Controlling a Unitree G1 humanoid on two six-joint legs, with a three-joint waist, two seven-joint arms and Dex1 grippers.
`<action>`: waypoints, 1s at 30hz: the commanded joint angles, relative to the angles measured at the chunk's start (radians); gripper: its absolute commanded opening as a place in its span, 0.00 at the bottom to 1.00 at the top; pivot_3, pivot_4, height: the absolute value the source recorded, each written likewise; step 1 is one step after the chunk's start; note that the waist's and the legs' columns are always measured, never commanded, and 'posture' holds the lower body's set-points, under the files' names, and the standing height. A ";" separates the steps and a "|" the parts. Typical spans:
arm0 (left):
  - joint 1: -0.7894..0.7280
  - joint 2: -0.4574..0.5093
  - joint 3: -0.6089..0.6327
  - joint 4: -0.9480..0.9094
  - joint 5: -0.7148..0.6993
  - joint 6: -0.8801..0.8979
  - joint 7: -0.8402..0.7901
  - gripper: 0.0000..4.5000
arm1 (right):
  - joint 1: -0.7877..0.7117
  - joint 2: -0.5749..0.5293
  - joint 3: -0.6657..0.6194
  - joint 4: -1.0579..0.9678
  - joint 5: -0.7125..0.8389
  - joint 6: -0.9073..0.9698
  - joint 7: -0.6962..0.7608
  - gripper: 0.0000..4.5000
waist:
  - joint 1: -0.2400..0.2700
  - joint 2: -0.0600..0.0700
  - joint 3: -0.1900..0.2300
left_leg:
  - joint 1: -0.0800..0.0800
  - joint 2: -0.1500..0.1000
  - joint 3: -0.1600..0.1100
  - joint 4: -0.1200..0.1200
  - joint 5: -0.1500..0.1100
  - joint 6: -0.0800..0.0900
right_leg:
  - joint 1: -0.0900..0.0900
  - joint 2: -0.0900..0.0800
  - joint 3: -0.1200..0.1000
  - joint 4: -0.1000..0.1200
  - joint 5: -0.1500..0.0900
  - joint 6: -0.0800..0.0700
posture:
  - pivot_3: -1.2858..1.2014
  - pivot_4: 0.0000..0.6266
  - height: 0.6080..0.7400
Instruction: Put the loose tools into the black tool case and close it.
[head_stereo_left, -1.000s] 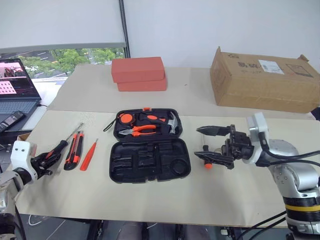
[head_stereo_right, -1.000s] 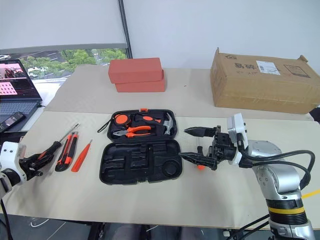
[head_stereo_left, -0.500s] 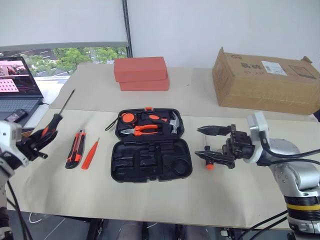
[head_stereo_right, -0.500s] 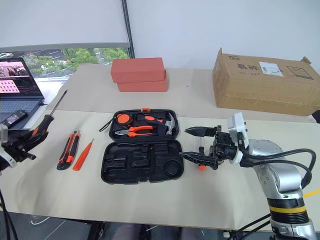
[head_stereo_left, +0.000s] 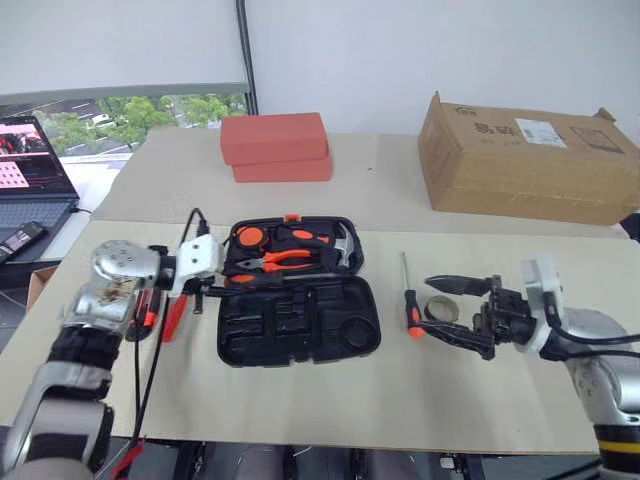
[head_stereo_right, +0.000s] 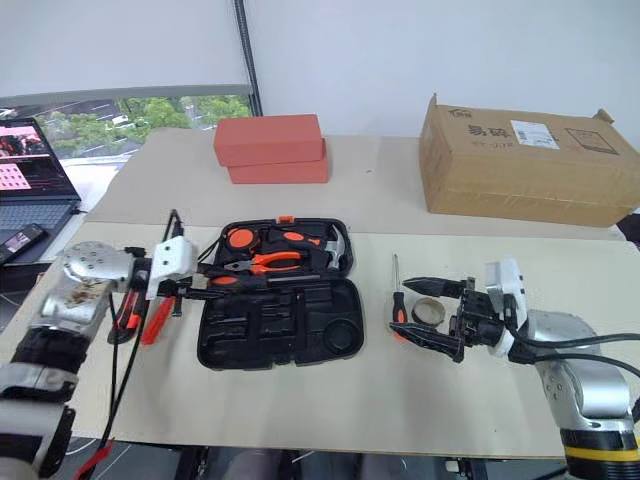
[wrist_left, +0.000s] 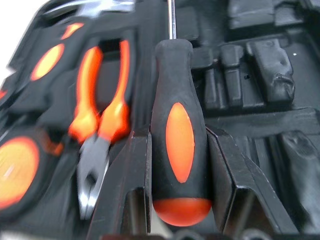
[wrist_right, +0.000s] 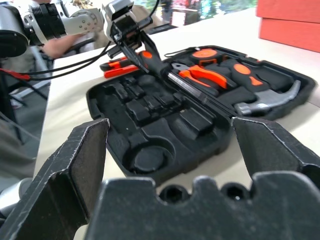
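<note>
The left gripper (wrist_left: 175, 175) clamps a black-and-orange screwdriver (wrist_left: 179, 130) by its handle, carrying it over the open black tool case (head_stereo_left: 300, 318) in the middle of the table. Next it likely needs lowering into a matching slot; which one is hard to tell. The right gripper (head_stereo_left: 462, 310) hangs wide open and empty near a second screwdriver (head_stereo_left: 409, 300) and a tape ring (head_stereo_left: 437, 308).
</note>
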 joint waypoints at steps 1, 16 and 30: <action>-0.053 -0.005 -0.011 0.076 0.034 -0.058 -0.013 0.21 | 0.036 0.002 -0.054 -0.080 0.014 -0.025 -0.033 1.00 | -0.001 0.000 0.000 | 0.000 0.000 0.000 0.000 -0.001 0.002 | 0.000 0.000 0.000 0.000 0.000 0.000 | 0.52 0.24 0.78; -0.060 -0.017 -0.014 0.114 0.032 -0.053 -0.072 0.44 | 0.004 -0.015 -0.028 -0.147 0.032 0.026 -0.119 1.00 | 0.005 0.000 0.000 | 0.001 0.000 -0.001 0.002 -0.003 0.006 | 0.000 -0.001 0.000 0.003 -0.001 0.001 | 0.52 0.24 0.78; -0.041 -0.010 0.069 0.003 -0.046 0.019 0.014 0.98 | -0.039 -0.012 -0.005 -0.102 0.015 0.023 -0.089 1.00 | 0.010 0.000 0.000 | 0.000 0.000 -0.002 0.003 -0.003 0.006 | 0.001 -0.001 0.000 0.003 0.000 0.000 | 0.52 0.24 0.78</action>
